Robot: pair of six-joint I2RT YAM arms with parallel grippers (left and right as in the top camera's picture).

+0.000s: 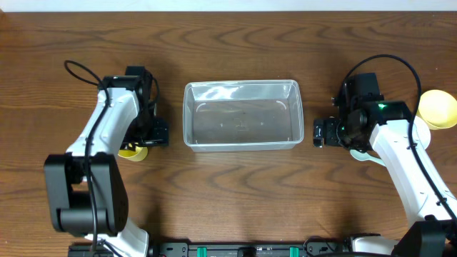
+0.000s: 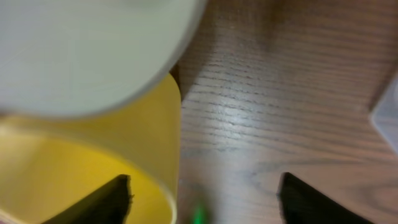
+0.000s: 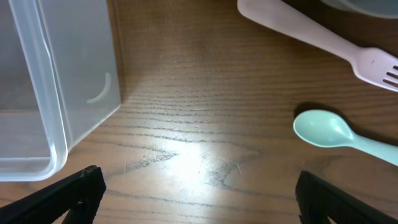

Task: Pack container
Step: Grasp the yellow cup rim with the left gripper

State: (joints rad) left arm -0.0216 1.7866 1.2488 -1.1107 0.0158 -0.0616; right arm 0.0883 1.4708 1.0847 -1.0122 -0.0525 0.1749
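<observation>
The clear rectangular container [image 1: 241, 85] stands empty at the table's middle. Its corner shows in the right wrist view [image 3: 56, 81] and at the edge of the left wrist view [image 2: 388, 118]. My left gripper [image 1: 150, 133] is left of the container, open, low over a yellow cup [image 1: 133, 151]. In the left wrist view the open jaws [image 2: 205, 202] straddle the yellow cup's wall [image 2: 81, 162], one finger inside and one outside. My right gripper [image 1: 323, 133] is right of the container. Its jaws [image 3: 199, 193] are open over bare wood.
A white round dish [image 2: 87, 50] lies against the yellow cup. A pink fork [image 3: 317, 40] and a teal spoon [image 3: 336, 132] lie right of the container. A yellow bowl [image 1: 437, 107] sits at the far right, a white item [image 1: 421, 133] beside it.
</observation>
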